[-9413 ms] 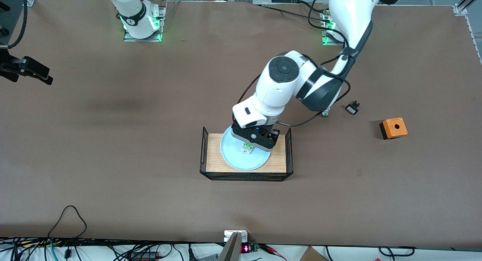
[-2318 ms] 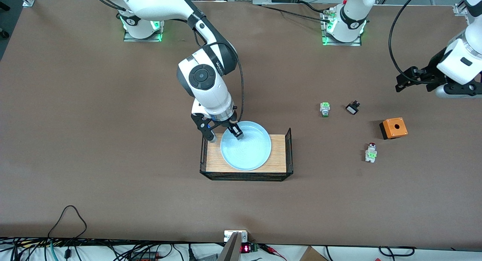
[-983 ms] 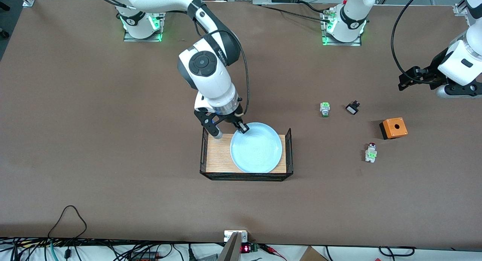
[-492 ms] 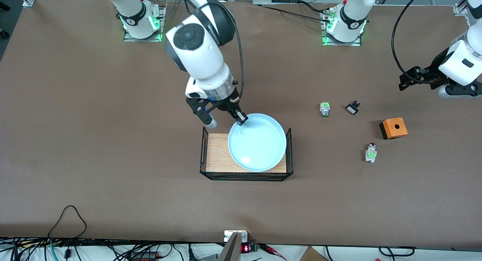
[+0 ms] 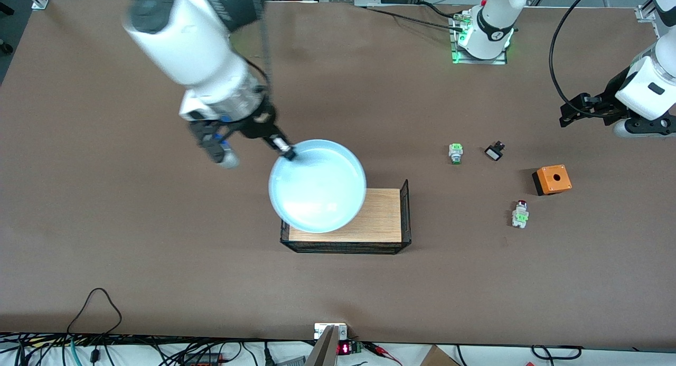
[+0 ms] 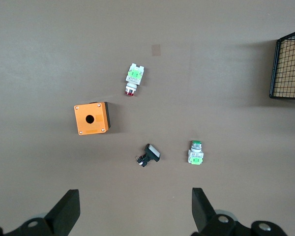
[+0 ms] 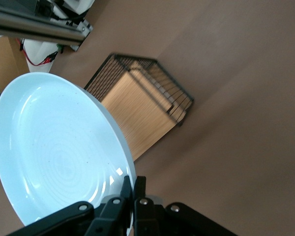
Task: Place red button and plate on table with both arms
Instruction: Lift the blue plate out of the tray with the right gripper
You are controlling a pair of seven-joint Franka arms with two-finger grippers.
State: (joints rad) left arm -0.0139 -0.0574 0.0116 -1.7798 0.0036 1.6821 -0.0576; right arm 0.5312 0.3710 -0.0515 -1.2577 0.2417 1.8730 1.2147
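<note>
Table: large matte brown surface [image 5: 132, 239] with both arm bases along its top edge.
Tray: small wood-topped tray with black wire mesh ends [image 5: 380, 223], near the table's middle.
Plate: round pale blue shallow plate [image 5: 317, 186], lifted and tilted over the tray's end toward the right arm.
Right gripper: black two-finger gripper [image 5: 288, 153] clamped on the plate's rim, in the air.
Left gripper: black gripper [image 6: 135, 214], fingers spread wide, holding nothing, waiting over the table's left-arm end.
Red button: whitish-grey switch with green block and dark red cap [image 5: 520, 215], on the table, nearer the front camera than the orange box [image 5: 552, 179].
</note>
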